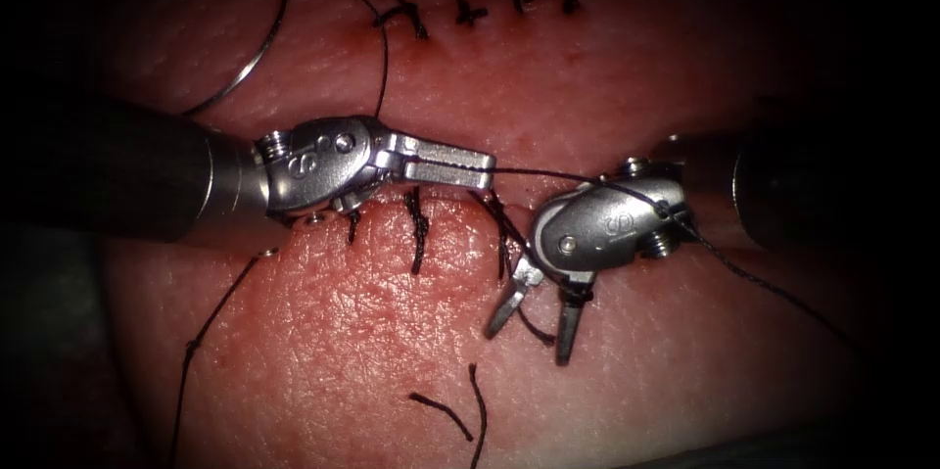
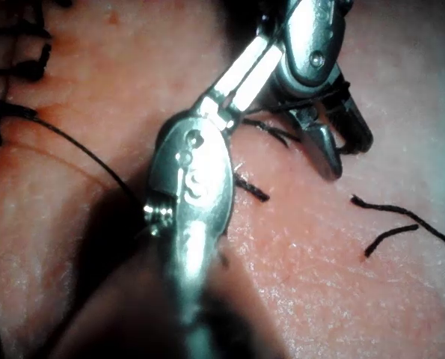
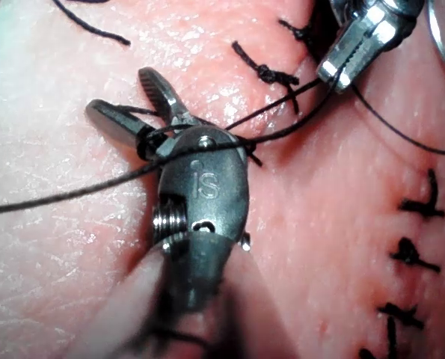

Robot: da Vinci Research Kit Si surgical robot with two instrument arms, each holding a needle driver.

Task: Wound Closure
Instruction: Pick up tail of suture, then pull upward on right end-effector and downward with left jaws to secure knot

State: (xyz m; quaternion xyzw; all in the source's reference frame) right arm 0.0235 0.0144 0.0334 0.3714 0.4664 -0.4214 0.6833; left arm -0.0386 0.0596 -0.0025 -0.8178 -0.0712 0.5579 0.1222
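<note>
Tissue lies under both tools, pink and wet, with two rows of dark stitches across it; the far row sits well beyond the tools, and the near row runs along the cut just beneath them, its knots showing between the two tool tips; the left tool comes in from the left and lies level over the cut, its jaws pressed together on the thread, which it grips right at the tip; from there the thread runs tight to the right, crosses the wrist of the right tool and goes on past it toward the near right; the right tool points toward the near side, its jaws spread wide apart with a loop of thread lying around their base, and they grip nothing; another length of thread rises from beside the left tool's wrist and curves over the far left of the tissue toward the needle, a thin pale arc lying loose on the surface at the far left, its near end right beside the left tool's shaft and not in the tissue; two short cut ends of thread rest on the near part of the tissue, apart from everything else.
</note>
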